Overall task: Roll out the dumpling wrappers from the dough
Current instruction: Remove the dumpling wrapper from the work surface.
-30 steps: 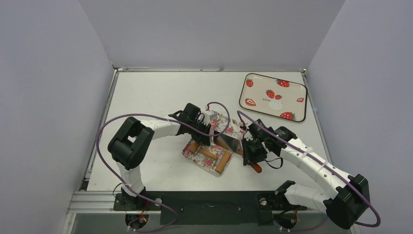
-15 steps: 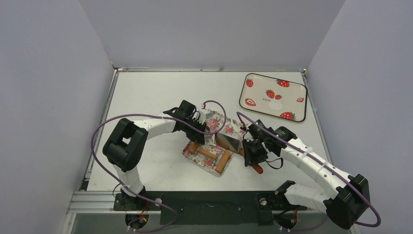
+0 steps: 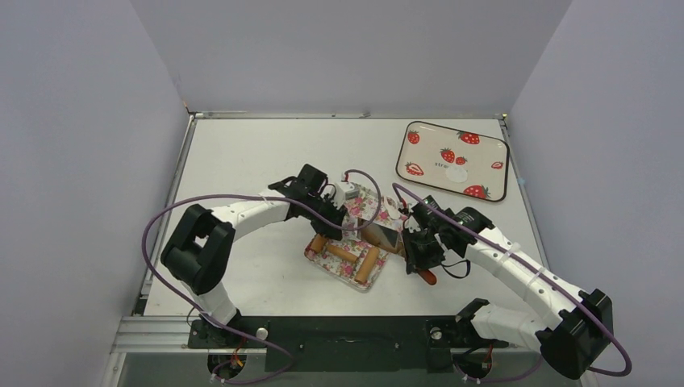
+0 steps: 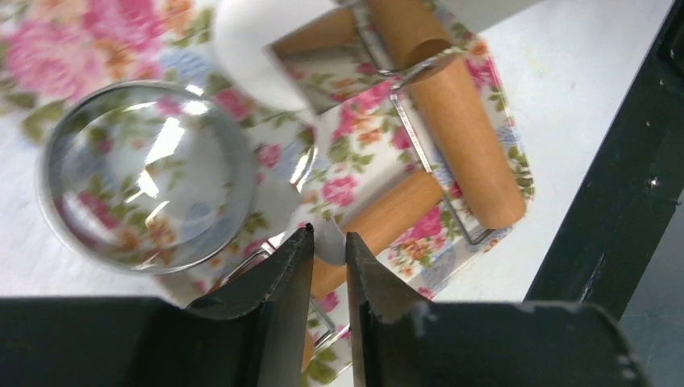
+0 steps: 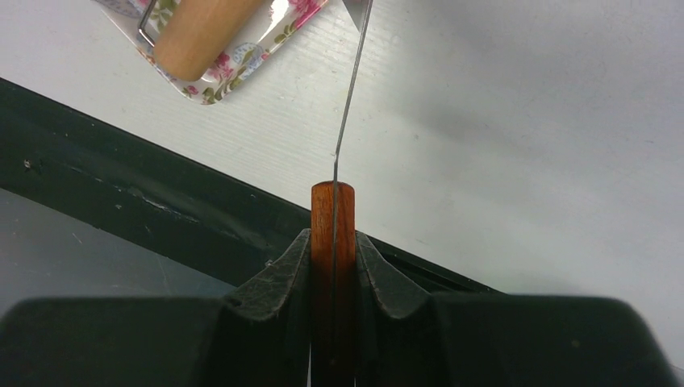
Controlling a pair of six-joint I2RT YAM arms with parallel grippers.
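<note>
Right wrist view: your right gripper (image 5: 332, 270) clamps the spatula (image 5: 332, 218) handle at 6 o'clock; left wrist view: your left gripper (image 4: 324, 242) stands barely parted over the tray (image 4: 81, 40), ring (image 4: 42, 189) at 10 o'clock.

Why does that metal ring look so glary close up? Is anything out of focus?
Left wrist view: white glare streaks inside the ring, smearing the floral tray pattern. Right wrist view: the spatula blade is a thin edge-on line. Top view: even light.

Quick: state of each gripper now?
Left gripper: jaws barely apart, whitish dough scrap at the tips; grip cannot be told.
Right gripper: closed on the red-handled shiny metal spatula.
</note>
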